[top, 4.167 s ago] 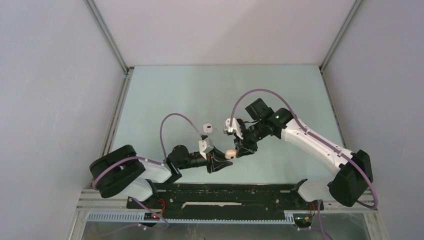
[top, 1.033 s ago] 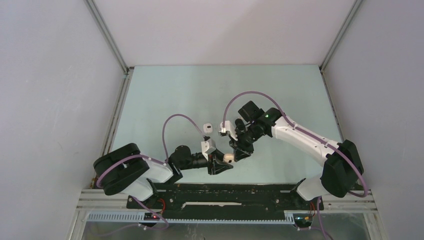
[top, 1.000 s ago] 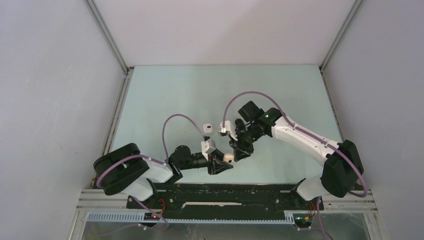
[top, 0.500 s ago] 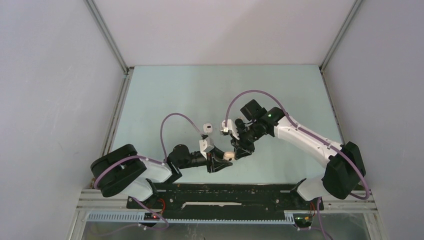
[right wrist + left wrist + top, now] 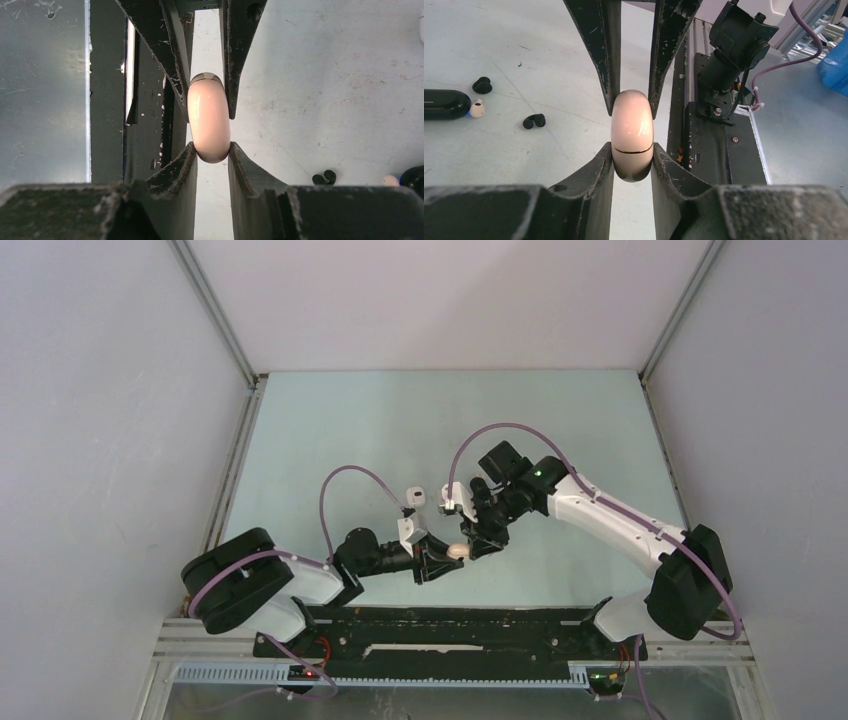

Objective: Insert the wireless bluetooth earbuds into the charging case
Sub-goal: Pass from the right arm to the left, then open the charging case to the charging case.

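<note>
The pale counter (image 5: pixel 340 430) is the biggest thing on my screens. My left arm (image 5: pixel 300 582) reaches in low from the near left, and my right arm (image 5: pixel 612 522) bends in from the right. They meet just ahead of the bases.

Both grip one object. The left end effector (image 5: pixel 633 157) is pinching one end of the pinkish charging case (image 5: pixel 632 127), and the right end effector (image 5: pixel 210 150) is pinching the other end. The charging case sits squeezed between the two pairs of fingers. A thin seam runs round it and the lid looks closed.

A black case (image 5: pixel 441 104) lies on the counter off to the side, and a small white object (image 5: pixel 414 497) sits beyond my left wrist.

The earbuds lie loose on the counter. One black earbud (image 5: pixel 482 85) is just beyond the black case. A white earbud (image 5: pixel 476 108) is right at its end, though I cannot tell whether they touch. A second black earbud (image 5: pixel 534 121) lies slightly apart from the others.
</note>
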